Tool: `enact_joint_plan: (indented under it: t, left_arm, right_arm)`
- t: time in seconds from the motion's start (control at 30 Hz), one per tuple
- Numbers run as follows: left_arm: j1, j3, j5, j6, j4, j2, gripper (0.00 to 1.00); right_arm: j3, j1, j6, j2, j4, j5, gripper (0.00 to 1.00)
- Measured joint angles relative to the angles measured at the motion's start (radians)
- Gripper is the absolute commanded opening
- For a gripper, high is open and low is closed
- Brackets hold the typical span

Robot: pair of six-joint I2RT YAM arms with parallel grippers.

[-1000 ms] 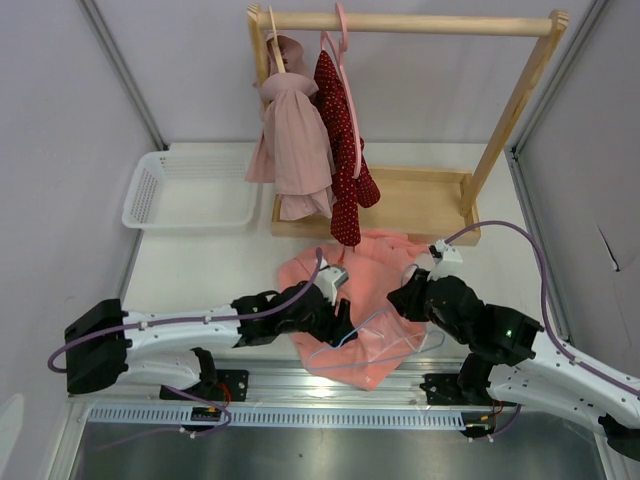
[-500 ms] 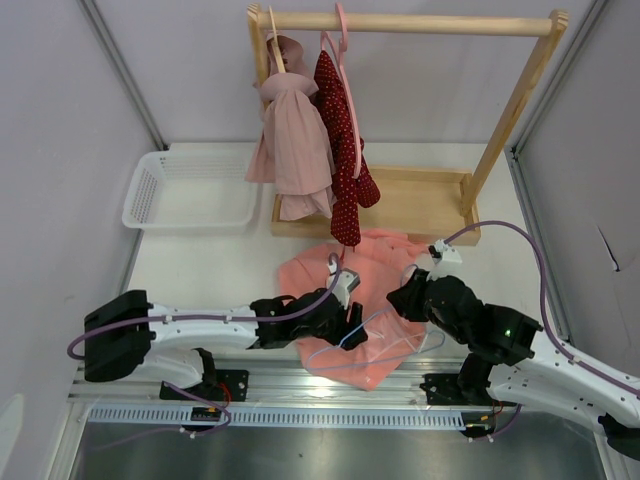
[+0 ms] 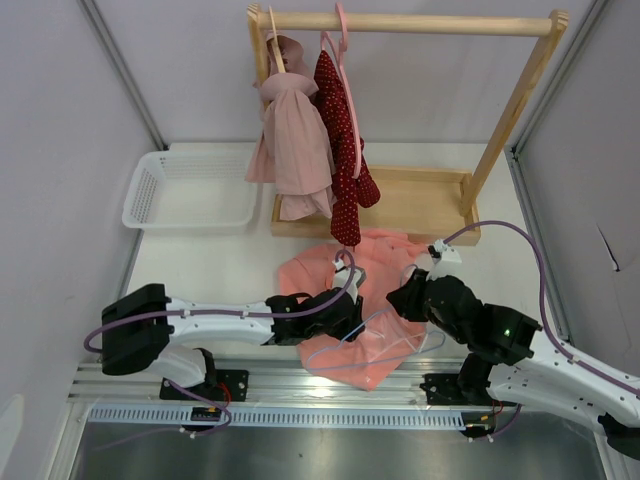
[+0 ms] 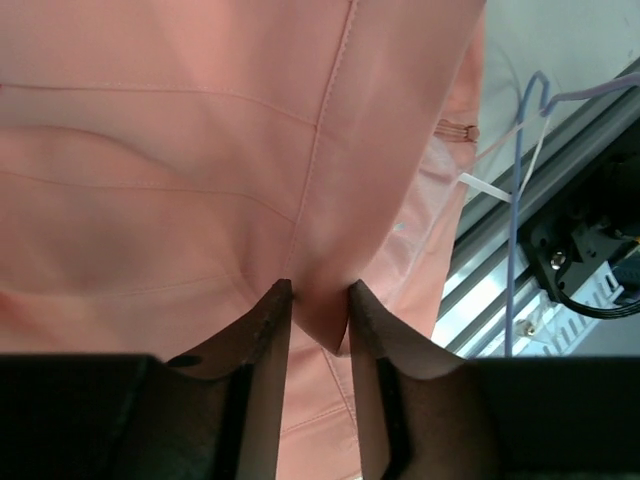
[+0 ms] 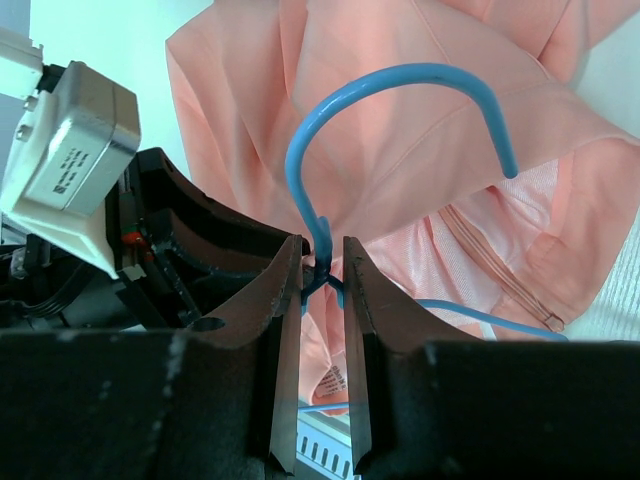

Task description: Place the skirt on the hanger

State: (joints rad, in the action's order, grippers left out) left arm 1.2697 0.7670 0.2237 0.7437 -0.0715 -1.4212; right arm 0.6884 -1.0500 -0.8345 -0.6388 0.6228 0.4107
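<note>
The salmon-pink skirt [image 3: 375, 262] lies crumpled on the table in front of the rack, between my two arms. My left gripper [image 3: 350, 318] rests on the skirt's middle. In the left wrist view its fingers [image 4: 318, 290] are closing on a raised fold of the skirt [image 4: 200, 150]. The light-blue wire hanger [image 5: 400, 72] lies over the skirt [image 5: 400, 180], its hook pointing away from me. My right gripper [image 5: 322, 245] is shut on the hanger's twisted neck just below the hook. In the top view that gripper [image 3: 405, 295] sits at the skirt's right edge.
A wooden clothes rack [image 3: 520, 90] stands at the back, with a pale pink garment [image 3: 295, 140], a dark red dotted garment [image 3: 340, 150] and a pink hanger [image 3: 345, 30] on it. A white basket [image 3: 190, 190] sits back left. A metal rail [image 3: 330, 385] borders the near edge.
My left gripper has moved to the right across the skirt and is closing on a fold of its fabric. The right arm and the hanger have not moved.
</note>
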Motion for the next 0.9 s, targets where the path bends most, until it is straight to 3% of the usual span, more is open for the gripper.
enact_joint_plan:
  t: [0.17,0.27,0.5,0.9]
  left_arm:
    - [0.000,0.002,0.010,0.001,-0.016,-0.014,0.18]
    - [0.000,0.001,0.011,0.007,-0.024,-0.014,0.00]
    - [-0.032,-0.061,0.010,0.019,-0.024,0.018,0.00]
    - [-0.138,-0.230,0.010,0.059,-0.057,0.225,0.00]
  right_arm:
    - [0.000,0.000,0.000,-0.008,0.000,0.000,0.00]
    - [0.000,0.000,0.000,-0.016,-0.002,0.000,0.00]
    - [0.000,0.000,0.009,-0.050,-0.008,0.013,0.00]
    - [0.019,0.026,0.071,-0.172,-0.024,0.069,0.00]
